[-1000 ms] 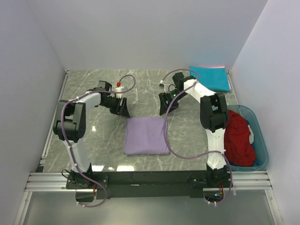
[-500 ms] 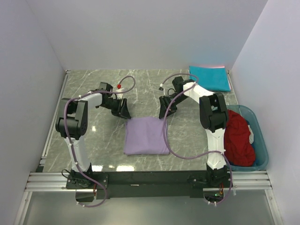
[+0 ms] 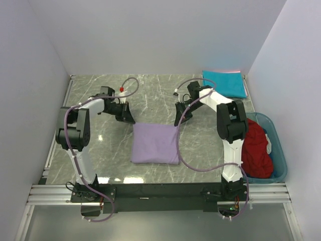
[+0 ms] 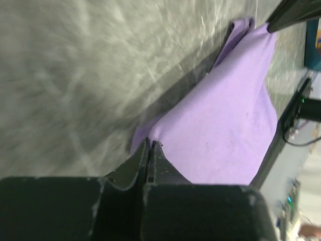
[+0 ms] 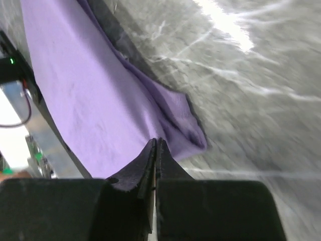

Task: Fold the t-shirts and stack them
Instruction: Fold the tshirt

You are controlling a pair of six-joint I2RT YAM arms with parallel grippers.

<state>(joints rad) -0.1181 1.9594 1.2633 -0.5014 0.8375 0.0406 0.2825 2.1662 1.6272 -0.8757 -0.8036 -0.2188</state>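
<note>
The lavender t-shirt (image 3: pixel 155 144) lies folded into a rectangle at the table's middle. My left gripper (image 3: pixel 129 119) is at its far left corner, jaws shut, and the fabric (image 4: pixel 230 115) rises in a peak to the tips (image 4: pixel 150 142). At the far right corner my right gripper (image 3: pixel 179 121) is shut too, its tips (image 5: pixel 156 140) pressed into the layered purple edge (image 5: pixel 90 85). A folded teal t-shirt (image 3: pixel 225 83) rests at the back right. The dark red t-shirt (image 3: pixel 256 148) is bunched in a bin.
A translucent teal bin (image 3: pixel 281 155) stands at the right edge and holds the red shirt. White walls close in the back and both sides. A metal rail (image 3: pixel 160 193) with the arm bases runs along the near edge.
Both grippers have gone from open to shut at the lavender shirt's far corners. The left arm barely moved, and the shirt's far edge shifted slightly left.
</note>
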